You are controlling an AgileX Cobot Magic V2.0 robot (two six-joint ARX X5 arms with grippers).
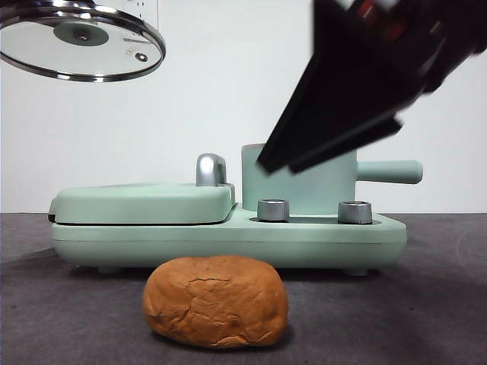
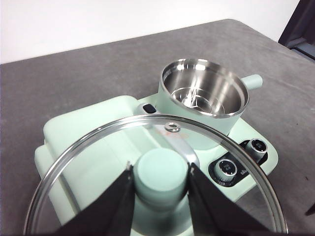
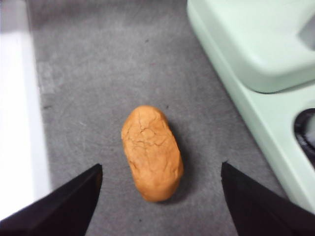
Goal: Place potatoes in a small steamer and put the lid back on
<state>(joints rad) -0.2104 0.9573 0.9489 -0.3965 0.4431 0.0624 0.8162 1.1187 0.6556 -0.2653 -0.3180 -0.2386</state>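
The left gripper (image 2: 160, 183) clamps the lid (image 2: 162, 162) by its knob, lifted clear of the empty steamer (image 2: 204, 96), so the right gripper (image 3: 160, 169), spread wide, can take the potato (image 3: 151, 151) on the worktop (image 3: 98, 73).

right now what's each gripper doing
left gripper: shut on the lid knob, held up off the steamer
right gripper: open above the potato, holding nothing

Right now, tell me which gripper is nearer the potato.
Right. The right gripper hangs open above the potato, jaws either side of it. The left gripper is high up, away from it, shut on the lid.
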